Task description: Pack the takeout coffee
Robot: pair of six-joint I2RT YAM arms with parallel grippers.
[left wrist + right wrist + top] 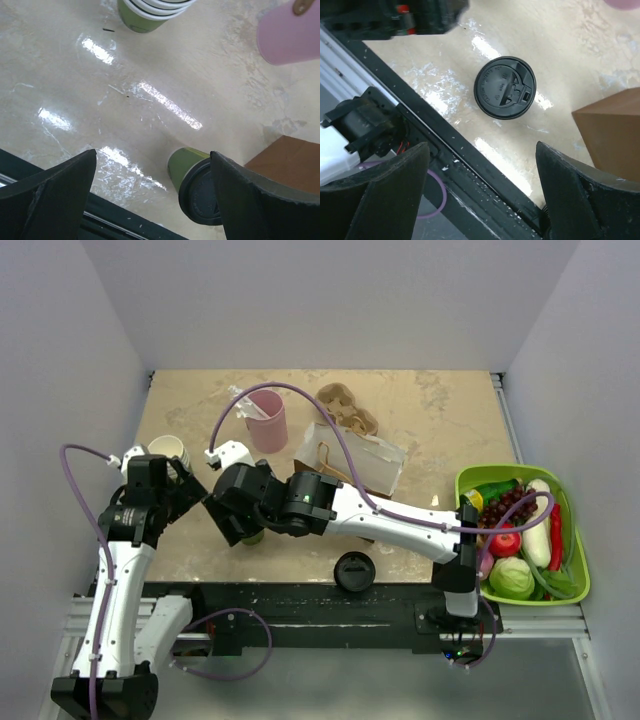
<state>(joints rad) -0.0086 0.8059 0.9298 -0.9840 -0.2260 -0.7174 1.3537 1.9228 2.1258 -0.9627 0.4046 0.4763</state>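
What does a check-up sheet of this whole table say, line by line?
Surface: beige table, shiny.
Job's things: coffee cup upright on the table, black lid on.
Clutter: pink tumbler, cup stack, cup carrier, paper bag, loose lid, vegetable basket.
Pincers: left pincer and right pincer open, empty; right one over the coffee cup.
Cables: purple cables loop over both arms.
Surroundings: plain white walls.
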